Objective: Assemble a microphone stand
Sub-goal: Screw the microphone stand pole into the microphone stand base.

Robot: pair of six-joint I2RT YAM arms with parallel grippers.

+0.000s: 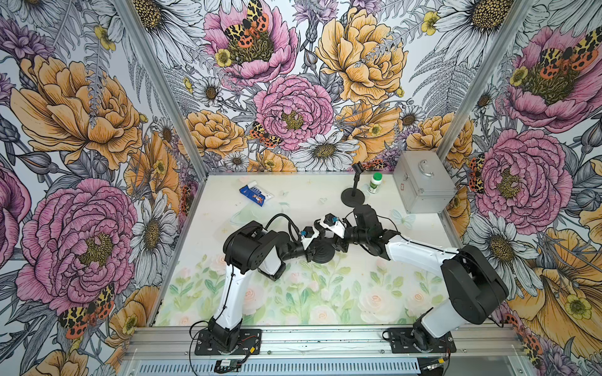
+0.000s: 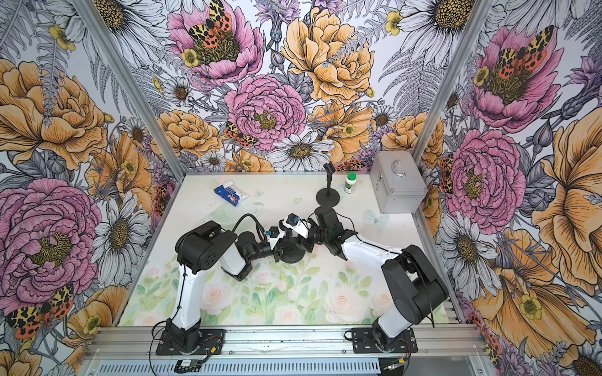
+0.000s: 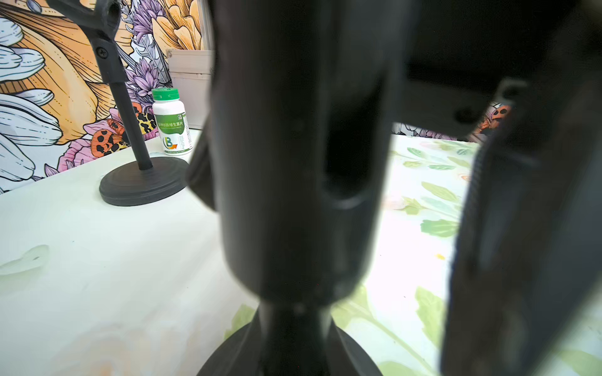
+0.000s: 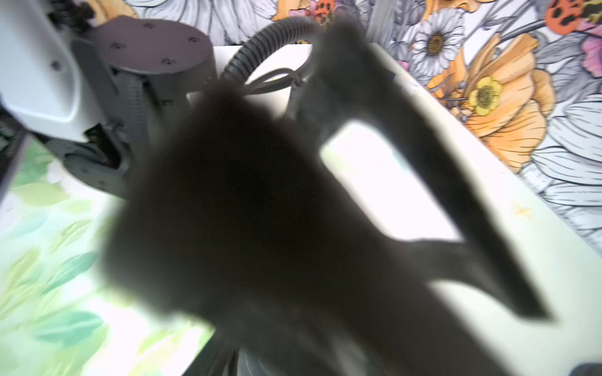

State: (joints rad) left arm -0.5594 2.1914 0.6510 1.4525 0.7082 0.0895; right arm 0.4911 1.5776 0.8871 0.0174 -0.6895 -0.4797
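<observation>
Both top views: black stand base (image 1: 322, 253) sits mid-table (image 1: 293, 201), between left gripper (image 1: 312, 251) and right gripper (image 1: 337, 245). Left wrist view: thick black upper piece (image 3: 293, 162) stands upright over the base. Left jaws are closed tight; can't tell what they pinch. Right jaws look parted but blurred, grip unclear. Second stand (image 1: 353, 195), bottle (image 1: 375, 183) and metal case (image 1: 422, 185) are at the back.

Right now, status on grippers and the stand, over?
Left gripper shut at the stand base. Right gripper beside it, jaws unclear, blurred. Second stand, bottle far back, not in the way.
</observation>
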